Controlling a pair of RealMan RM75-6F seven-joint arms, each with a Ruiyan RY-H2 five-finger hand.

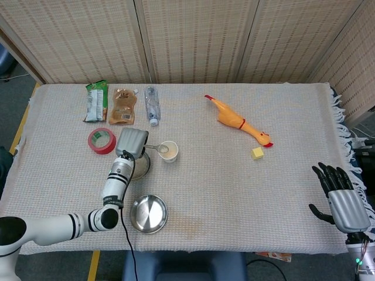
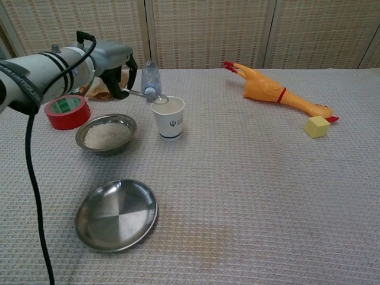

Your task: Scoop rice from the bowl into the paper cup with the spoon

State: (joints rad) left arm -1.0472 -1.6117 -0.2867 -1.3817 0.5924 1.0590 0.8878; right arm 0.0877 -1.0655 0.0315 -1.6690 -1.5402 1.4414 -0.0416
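Observation:
My left hand (image 1: pixel 131 142) (image 2: pixel 114 65) holds a metal spoon (image 1: pixel 156 148) (image 2: pixel 146 95) by its handle. The spoon's bowl hangs over the rim of the white paper cup (image 1: pixel 169 151) (image 2: pixel 168 117). A steel bowl of rice (image 2: pixel 106 134) stands just left of the cup; in the head view the bowl of rice (image 1: pixel 142 168) is largely hidden under my left hand. My right hand (image 1: pixel 340 198) hovers open at the table's near right edge, far from the cup, and shows only in the head view.
An empty steel plate (image 1: pixel 149 213) (image 2: pixel 116 214) lies in front of the rice bowl. A red tape roll (image 1: pixel 102 140) (image 2: pixel 67 111) sits to the left. Snack packets (image 1: pixel 95 100), a pouch (image 1: pixel 123 107) and a lying bottle (image 1: pixel 152 104) line the back. A rubber chicken (image 1: pixel 239 122) and yellow cube (image 1: pixel 257 153) are to the right.

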